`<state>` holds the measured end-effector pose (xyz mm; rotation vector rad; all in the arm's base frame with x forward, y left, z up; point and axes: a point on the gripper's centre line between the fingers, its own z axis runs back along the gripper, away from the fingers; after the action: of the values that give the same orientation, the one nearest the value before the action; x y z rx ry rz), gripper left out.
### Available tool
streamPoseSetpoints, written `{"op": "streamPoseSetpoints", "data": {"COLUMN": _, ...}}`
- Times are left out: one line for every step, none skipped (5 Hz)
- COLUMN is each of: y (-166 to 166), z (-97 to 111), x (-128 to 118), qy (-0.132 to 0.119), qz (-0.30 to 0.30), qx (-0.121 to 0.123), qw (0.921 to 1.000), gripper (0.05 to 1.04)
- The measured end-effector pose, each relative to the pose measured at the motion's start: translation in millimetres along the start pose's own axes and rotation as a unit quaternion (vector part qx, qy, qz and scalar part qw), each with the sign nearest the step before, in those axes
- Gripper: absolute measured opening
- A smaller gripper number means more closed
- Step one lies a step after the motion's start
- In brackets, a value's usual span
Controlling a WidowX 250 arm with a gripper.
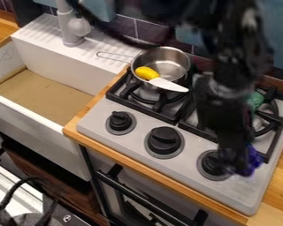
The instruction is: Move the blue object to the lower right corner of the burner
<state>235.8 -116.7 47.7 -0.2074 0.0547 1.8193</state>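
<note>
The black gripper (234, 161) hangs low over the front right part of the stove, beside the right-hand knob. The blue object (252, 160) is at the gripper's lower end, partly hidden behind it, near the front edge of the right burner grate (277, 132). Whether the gripper holds it cannot be told. The arm covers much of the right burner.
A metal pot (170, 62) with a yellow-handled knife (148, 73) across its rim stands on the left burner. A green object (256, 99) lies at the right burner's back. Knobs (164, 141) line the stove front; a sink (43, 95) is left.
</note>
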Motion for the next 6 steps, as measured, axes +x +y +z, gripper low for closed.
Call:
{"op": "streamPoseSetpoints", "data": {"y": 3, "z": -30, "x": 2, "qy": -0.018, "qz": -0.006, "qx": -0.016, "qw": 0.9997, "gripper": 0.753}}
{"op": "streamPoseSetpoints", "data": {"y": -3, "z": -39, "x": -5, "qy": -0.009, "qz": 0.002, "qx": -0.028, "qw": 0.9996, "gripper": 0.753}}
{"op": "streamPoseSetpoints", "data": {"y": -10, "z": -39, "x": -4, "qy": -0.009, "qz": 0.007, "qx": -0.030, "qw": 0.9995, "gripper": 0.753}}
{"op": "streamPoseSetpoints", "data": {"y": -12, "z": -38, "x": 3, "qy": -0.015, "qz": 0.017, "qx": -0.019, "qw": 0.9996, "gripper": 0.754}}
{"op": "streamPoseSetpoints", "data": {"y": -14, "z": -36, "x": 8, "qy": -0.025, "qz": 0.025, "qx": -0.012, "qw": 0.9993, "gripper": 0.753}}
{"op": "streamPoseSetpoints", "data": {"y": -20, "z": -31, "x": 11, "qy": -0.044, "qz": 0.028, "qx": -0.016, "qw": 0.9985, "gripper": 0.753}}
